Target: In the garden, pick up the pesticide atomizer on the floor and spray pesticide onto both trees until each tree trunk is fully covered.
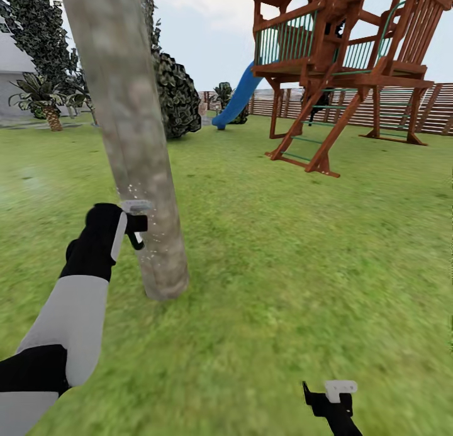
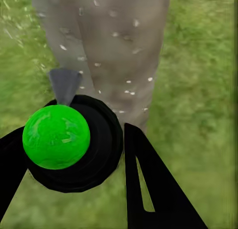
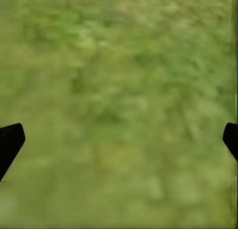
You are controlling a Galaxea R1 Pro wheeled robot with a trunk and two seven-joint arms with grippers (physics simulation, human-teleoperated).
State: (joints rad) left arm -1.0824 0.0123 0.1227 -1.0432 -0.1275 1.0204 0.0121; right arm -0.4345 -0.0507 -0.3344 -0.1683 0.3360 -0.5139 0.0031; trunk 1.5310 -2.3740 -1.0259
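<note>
A thick pale grey-beige tree trunk [image 1: 135, 140] rises from the grass floor [image 1: 283, 266] at left of centre. My left gripper [image 1: 135, 225] is held right against its lower part. In the left wrist view it [image 2: 74, 135] is shut on the pesticide atomizer [image 2: 64, 140], a black round body with a bright green ball on top. The atomizer's grey nozzle [image 2: 64, 85] points at the trunk [image 2: 114, 45], which is dotted with white spray specks [image 2: 130, 92]. My right gripper [image 1: 327, 395] hangs low over the grass, open and empty [image 3: 121, 137].
A brown wooden play tower [image 1: 340, 58] with a blue slide [image 1: 239, 99] stands at the back right, before a slatted fence [image 1: 434, 109]. Dark-leaved trees [image 1: 176, 96], a small palm [image 1: 41, 99] and a white house [image 1: 12, 71] lie behind the trunk on the left.
</note>
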